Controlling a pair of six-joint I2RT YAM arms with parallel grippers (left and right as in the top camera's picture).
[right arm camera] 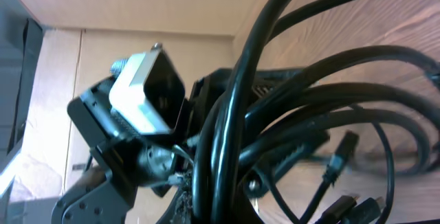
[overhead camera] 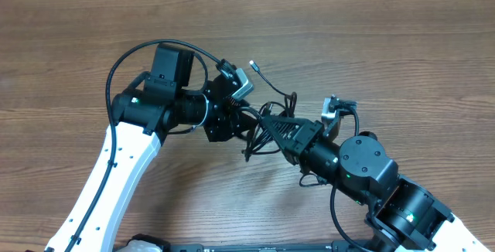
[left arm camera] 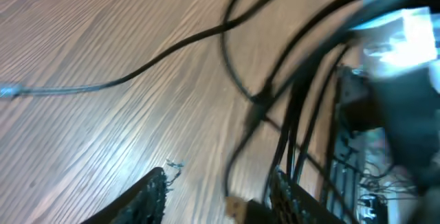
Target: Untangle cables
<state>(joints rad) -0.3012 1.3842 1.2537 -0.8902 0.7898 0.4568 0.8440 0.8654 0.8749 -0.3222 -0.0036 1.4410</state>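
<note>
The right jaws were shut, their narrow tip buried in the cables (right arm camera: pixel 220 135); whether a cord was pinched could not be told. The left jaws stood partly open, their black ridged fingers (left arm camera: pixel 148 200) apart, with several cords running down between them close to the right-hand finger. The tangle of thin, glossy black cords hung above the surface between the two arms' tips. One loose strand trailed toward the far side and ended in a small plug end (overhead camera: pixel 254 65). The surface (overhead camera: pixel 387 43) was brown wood-grain, with a pale tan board (right arm camera: pixel 137 4) beyond its far edge.
</note>
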